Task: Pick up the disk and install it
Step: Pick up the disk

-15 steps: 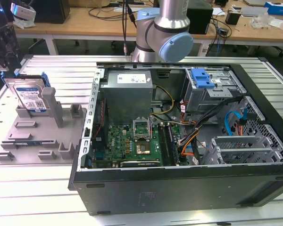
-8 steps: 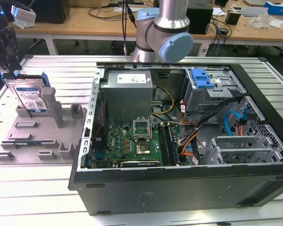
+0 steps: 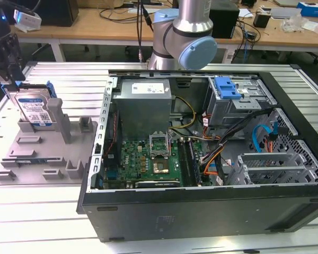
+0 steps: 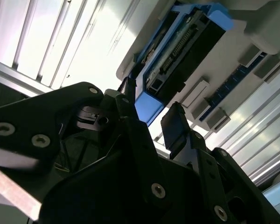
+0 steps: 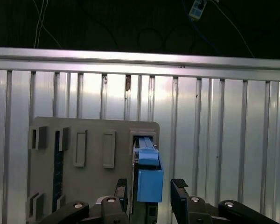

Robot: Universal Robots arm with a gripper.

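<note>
While the gripper (image 5: 150,187) hangs open and empty astride the hard drive (image 3: 34,110) in its grey holder (image 3: 47,156), we should centre both fingers (image 5: 179,201) on its blue frame (image 5: 149,175) before closing.

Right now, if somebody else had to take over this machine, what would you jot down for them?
Gripper: jaws open, one on each side of the disk, not closed on it.
Disk: standing on edge in the grey holder, at the exterior view's left of the open computer case.
Done: jaws lined up around the disk's top end.
Left: the disk is not yet gripped, lifted or installed.
</note>
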